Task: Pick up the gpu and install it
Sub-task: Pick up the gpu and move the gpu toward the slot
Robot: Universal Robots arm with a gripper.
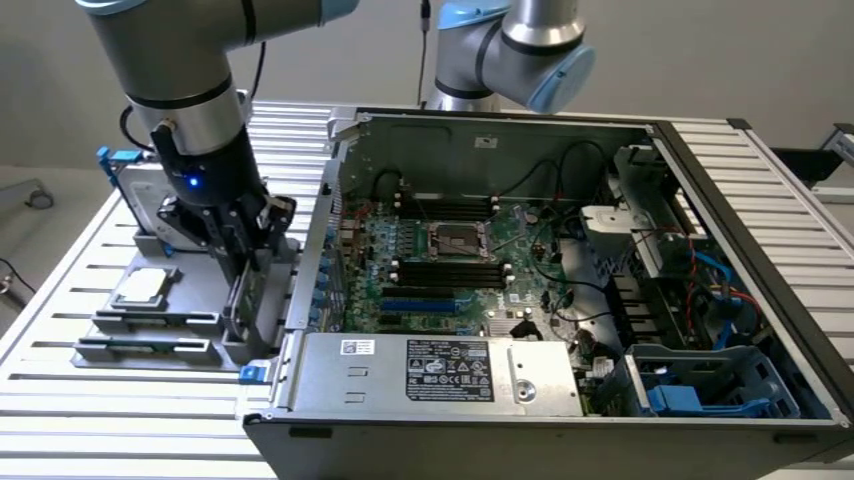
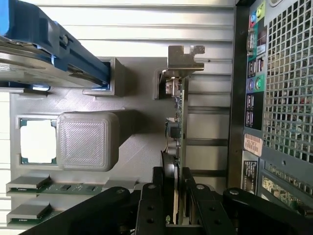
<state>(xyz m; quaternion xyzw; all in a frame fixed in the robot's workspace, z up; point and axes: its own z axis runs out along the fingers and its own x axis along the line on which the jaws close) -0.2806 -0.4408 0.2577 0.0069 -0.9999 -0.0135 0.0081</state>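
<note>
Hard drive (image 1: 134, 200): upper left of the exterior view, standing on edge in its blue frame at the back of the grey fixture tray (image 2: 142, 147); parked upright so it can be gripped from above.
Processor chip (image 1: 144, 287): left of the exterior view, lying flat in a square recess of the tray, well apart from the gripper.
Memory sticks (image 1: 140, 348): lower left, lying in the tray's front slots.
Gripper (image 1: 247, 300): left of centre, lowered straight down onto the tray's case-side edge.
Fingers (image 2: 157, 191): in the wrist view they straddle the card edge-on, one against each face, and look clamped on it.
gpu (image 2: 178, 122): upright on its long edge in the tray's holder, just beside the case wall and between the fingers. Its metal bracket (image 2: 185, 56) rests against a holder post, and the card is not yet lifted out.
Computer case (image 1: 494, 118): centre to right, lying on its side with the cover off, leaving the motherboard (image 1: 441, 260) reachable from above.
Task state: grasp made, by the look of it; nothing installed.
</note>
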